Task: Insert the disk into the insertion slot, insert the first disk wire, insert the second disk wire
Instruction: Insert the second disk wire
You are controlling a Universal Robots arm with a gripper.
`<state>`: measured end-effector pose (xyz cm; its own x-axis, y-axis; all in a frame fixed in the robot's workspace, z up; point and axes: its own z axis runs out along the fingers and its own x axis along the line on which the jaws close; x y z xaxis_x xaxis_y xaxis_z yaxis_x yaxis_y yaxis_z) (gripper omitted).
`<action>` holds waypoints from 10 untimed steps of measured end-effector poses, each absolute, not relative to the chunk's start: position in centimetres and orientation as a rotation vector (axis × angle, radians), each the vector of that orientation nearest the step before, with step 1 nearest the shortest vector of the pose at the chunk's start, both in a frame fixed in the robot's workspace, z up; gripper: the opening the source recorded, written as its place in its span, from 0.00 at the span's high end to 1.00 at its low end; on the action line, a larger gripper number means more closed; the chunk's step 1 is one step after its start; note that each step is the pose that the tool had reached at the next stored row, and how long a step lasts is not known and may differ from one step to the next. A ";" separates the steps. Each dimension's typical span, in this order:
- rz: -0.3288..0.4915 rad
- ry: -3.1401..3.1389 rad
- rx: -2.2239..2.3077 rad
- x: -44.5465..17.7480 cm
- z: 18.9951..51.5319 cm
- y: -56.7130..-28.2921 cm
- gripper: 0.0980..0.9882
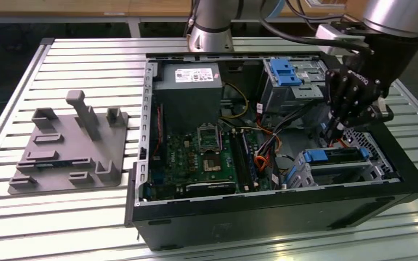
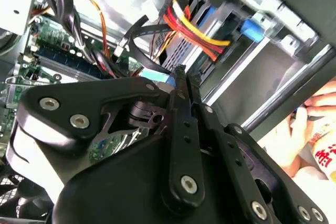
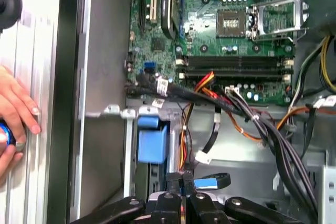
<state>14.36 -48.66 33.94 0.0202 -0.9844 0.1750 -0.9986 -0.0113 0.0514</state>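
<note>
I am hanging my gripper (image 1: 337,136) inside the opened computer case (image 1: 267,217), with my jaws nearly closed. In both wrist views the two fingertips (image 3: 181,178) are nearly meeting, with a small gap between them. I cannot tell whether anything thin is caught there. The disk (image 1: 336,157) is lying just below and ahead of my fingertips. Its blue frame is already sitting in the insertion slot (image 1: 372,144), the low perforated cage at the case's near corner, so I am judging the first step done. The relation that matters now is that the disk's long axis is running across the line of my jaws. Its blue-framed end (image 3: 152,140) is facing the middle of the case, on the side where the cables are arriving. A flat black cable with a blue plug (image 3: 211,182) is right at my fingertips. In the first wrist view it is pointing away from the disk's blue end. The red, yellow and orange wire bundle (image 3: 207,83) is running right up to my fingertips, between them and the motherboard (image 3: 236,24). A person's hand (image 3: 16,116) is resting on the desk (image 1: 85,54) outside the case wall, well apart from my jaws.
</note>
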 end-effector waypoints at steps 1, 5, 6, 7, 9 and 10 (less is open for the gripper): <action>0.129 -2.087 2.121 14.7 33.9 -48.7 0.95; 0.116 -2.084 2.114 15.2 33.9 -48.8 0.95; 0.115 -2.087 2.112 15.2 33.9 -48.8 0.95; 0.113 -2.091 2.109 15.2 33.9 -48.9 0.95; 0.109 -2.096 2.108 15.2 33.9 -49.1 0.95; 0.108 -2.097 2.108 15.2 33.9 -49.3 0.95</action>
<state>15.18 -49.25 33.94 0.0108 -0.9858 0.1674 -0.9978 0.0003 0.0665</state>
